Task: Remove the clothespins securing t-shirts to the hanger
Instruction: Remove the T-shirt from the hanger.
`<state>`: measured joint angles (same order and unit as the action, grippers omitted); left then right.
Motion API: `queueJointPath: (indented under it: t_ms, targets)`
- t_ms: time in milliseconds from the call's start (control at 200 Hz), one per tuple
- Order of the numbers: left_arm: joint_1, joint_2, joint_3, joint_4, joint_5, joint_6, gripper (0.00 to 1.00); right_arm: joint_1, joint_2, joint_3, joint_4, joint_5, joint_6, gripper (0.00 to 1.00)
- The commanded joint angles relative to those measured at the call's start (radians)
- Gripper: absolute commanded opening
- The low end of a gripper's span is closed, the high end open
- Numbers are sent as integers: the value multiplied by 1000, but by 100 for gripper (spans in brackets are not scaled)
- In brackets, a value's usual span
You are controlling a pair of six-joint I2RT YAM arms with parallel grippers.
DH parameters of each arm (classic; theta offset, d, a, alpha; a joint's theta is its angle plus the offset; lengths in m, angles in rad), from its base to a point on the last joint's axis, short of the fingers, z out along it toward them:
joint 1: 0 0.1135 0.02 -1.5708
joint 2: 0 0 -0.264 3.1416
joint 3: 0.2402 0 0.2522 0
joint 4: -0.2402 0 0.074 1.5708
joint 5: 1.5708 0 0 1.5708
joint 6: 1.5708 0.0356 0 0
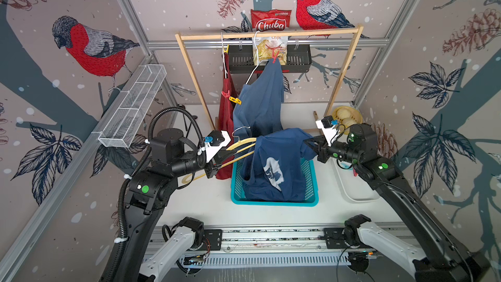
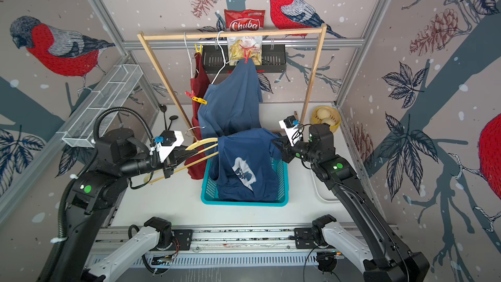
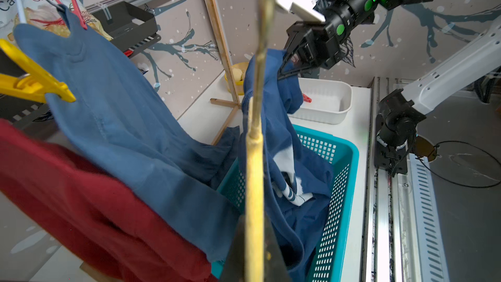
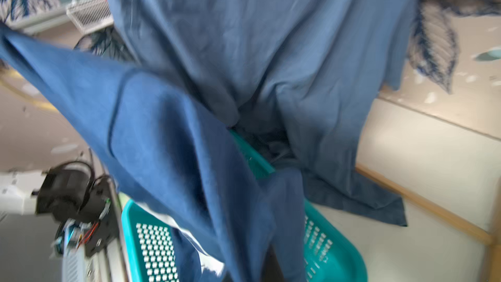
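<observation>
My left gripper (image 1: 223, 154) (image 3: 254, 264) is shut on a pale wooden hanger (image 1: 241, 143) (image 3: 254, 158). The navy t-shirt (image 1: 276, 164) with a white print drapes from the hanger into the basket. My right gripper (image 1: 309, 142) (image 3: 284, 69) is shut on the navy shirt's far shoulder. Behind it the medium blue t-shirt (image 1: 260, 104) hangs on a white hanger, pinned by a red clothespin (image 1: 274, 58) and a yellow clothespin (image 1: 234, 100) (image 3: 35, 82). The dark red t-shirt (image 1: 225, 109) carries a red clip (image 1: 225, 94) and a yellow clip (image 1: 226, 49).
A teal basket (image 1: 273, 202) stands under the navy shirt. A white tray (image 3: 330, 104) on the right holds a red clothespin (image 3: 306, 98). The wooden rack (image 1: 268, 34) spans the back, with a black basket (image 1: 298, 61), chip bags, a wire basket (image 1: 132, 109) and a yellow bowl (image 1: 347, 116).
</observation>
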<state>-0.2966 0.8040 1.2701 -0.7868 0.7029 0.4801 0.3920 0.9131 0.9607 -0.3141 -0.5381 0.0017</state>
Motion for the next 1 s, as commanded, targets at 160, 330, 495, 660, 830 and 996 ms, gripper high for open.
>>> queueJointPath:
  t_ms: [160, 330, 495, 660, 830, 996]
  targets:
    - [-4, -52, 27, -62, -160, 66, 0, -42, -58, -21, 167, 152, 143, 0]
    - [-22, -88, 33, -79, -283, 92, 0, -46, -75, -23, 189, 142, 192, 0]
    - [-46, -137, 44, -110, -505, 169, 0, -40, -87, -14, 203, 113, 221, 0]
    - [-97, -160, 51, -160, -734, 192, 0, 28, -76, 21, 173, 164, 199, 0]
    - [-129, -169, 89, -202, -829, 232, 0, 47, -64, 27, 127, 273, 190, 0]
    - [-142, -180, 140, -226, -658, 213, 0, 24, -64, 19, 120, 288, 186, 0]
